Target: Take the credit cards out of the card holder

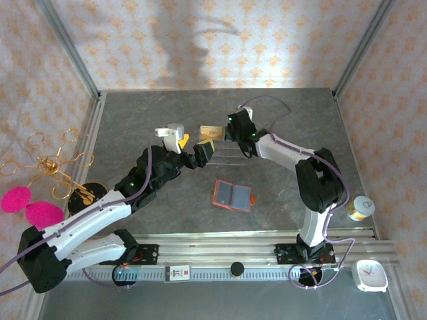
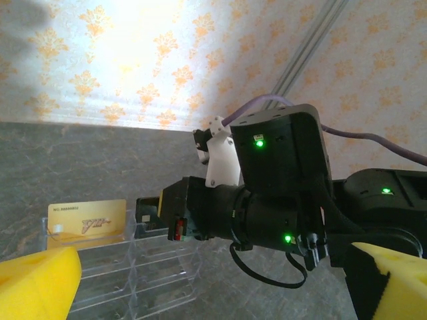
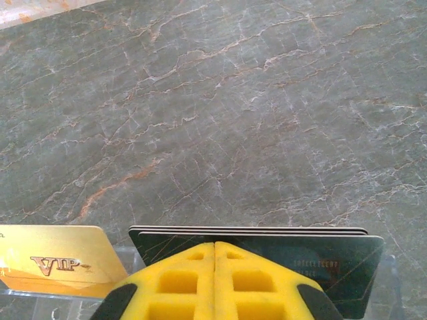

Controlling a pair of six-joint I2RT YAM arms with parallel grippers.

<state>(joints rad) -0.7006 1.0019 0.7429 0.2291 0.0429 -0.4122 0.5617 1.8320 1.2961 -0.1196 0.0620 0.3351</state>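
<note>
The right end effector is squeezed shut by a thin black card, a shiny gold card at its left. The left end effector spreads wide.

Left arm: white shells on the long links, black housings at the joints, black base block. Right arm: same build, with a white forearm and black elbow and shoulder.

Purple cable runs along each arm.

Small green lights glow on the black joint housings. I count two on the right wrist, plus one further back. A white bracket is fixed to that wrist.

Left hand: black fingers faced with yellow foam pads.

Right hand: same yellow pads, moulded with square recesses and edged in black.
</note>
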